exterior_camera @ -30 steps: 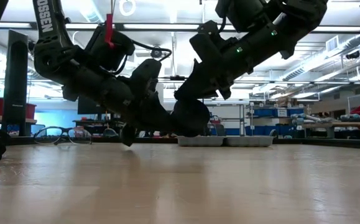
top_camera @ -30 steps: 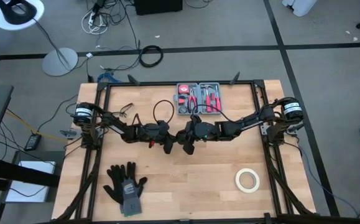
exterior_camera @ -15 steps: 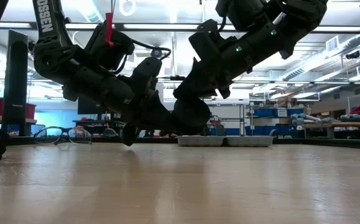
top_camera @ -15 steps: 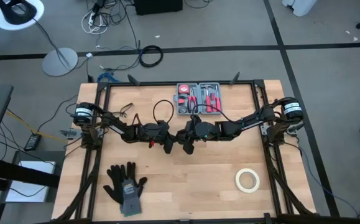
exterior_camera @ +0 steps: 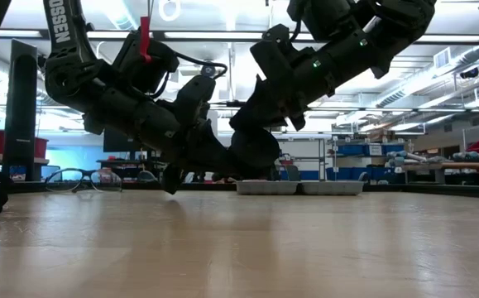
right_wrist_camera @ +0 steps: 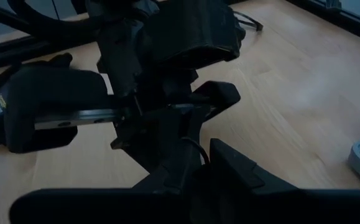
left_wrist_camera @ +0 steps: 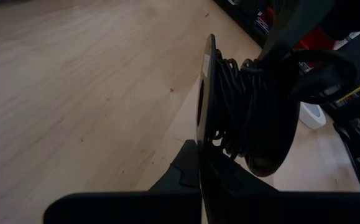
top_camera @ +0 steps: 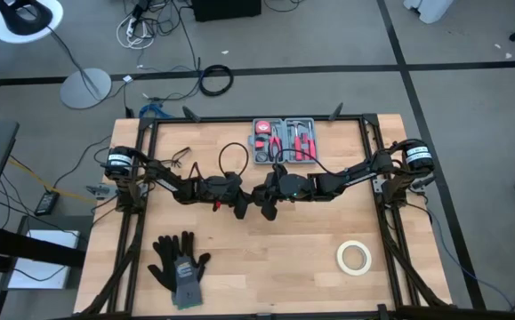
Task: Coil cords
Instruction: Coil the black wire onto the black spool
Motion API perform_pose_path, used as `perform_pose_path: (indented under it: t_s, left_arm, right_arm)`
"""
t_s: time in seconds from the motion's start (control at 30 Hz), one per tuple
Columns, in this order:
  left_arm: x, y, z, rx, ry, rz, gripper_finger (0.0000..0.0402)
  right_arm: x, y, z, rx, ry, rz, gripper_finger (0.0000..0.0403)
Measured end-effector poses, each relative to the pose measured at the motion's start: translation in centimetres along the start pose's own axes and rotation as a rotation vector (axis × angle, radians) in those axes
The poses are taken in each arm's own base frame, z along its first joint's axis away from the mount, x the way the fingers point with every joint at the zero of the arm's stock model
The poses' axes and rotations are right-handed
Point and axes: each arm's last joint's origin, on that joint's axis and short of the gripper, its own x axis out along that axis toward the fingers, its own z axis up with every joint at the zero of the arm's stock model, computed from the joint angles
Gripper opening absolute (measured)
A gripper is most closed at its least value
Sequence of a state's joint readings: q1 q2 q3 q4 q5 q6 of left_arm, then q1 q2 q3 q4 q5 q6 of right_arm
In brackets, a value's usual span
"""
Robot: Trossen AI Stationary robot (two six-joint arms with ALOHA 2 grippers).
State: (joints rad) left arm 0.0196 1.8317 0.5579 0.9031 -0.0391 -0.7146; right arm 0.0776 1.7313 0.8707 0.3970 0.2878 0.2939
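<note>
Cord [left_wrist_camera: 242, 106]: in the left wrist view we see thin black wire wound in many tight turns around a spool-like hub, with a thin round black disc [left_wrist_camera: 208, 93] seen edge-on on one side; it sits right of centre in that frame.
Cord, overhead: in the high view a thin loop of the arm's own cable, not of the cord, rises above the left arm, just left of the frame's centre.
Left gripper [top_camera: 242, 206]: at the middle of the table in the high view, tip to tip with the right one; its fingers [left_wrist_camera: 195, 171] close on the disc's lower edge, so we read it as clamped on the cord.
Right gripper [top_camera: 266, 207]: just right of the left gripper in the high view; its fingers are slightly parted, and we cannot tell what they grip.
Table [top_camera: 310, 267]: light wood, both arms low over its centre.
Around the table: tool case [top_camera: 285, 140] at upper centre, white tape roll [top_camera: 353, 257] at lower right, black gloves [top_camera: 179, 263] at lower left, glasses [exterior_camera: 82, 180] at the low view's left.
</note>
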Motion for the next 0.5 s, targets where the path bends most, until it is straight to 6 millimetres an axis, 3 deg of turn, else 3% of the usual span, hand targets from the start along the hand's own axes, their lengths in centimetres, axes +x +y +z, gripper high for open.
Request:
perform_pose_path:
  t_s: [0.5]
  left_arm:
    - [0.00, -0.01, -0.01, 0.002, 0.004, -0.004, 0.0000]
  right_arm:
    - [0.01, 0.03, 0.25, 0.012, -0.023, 0.009, 0.0060]
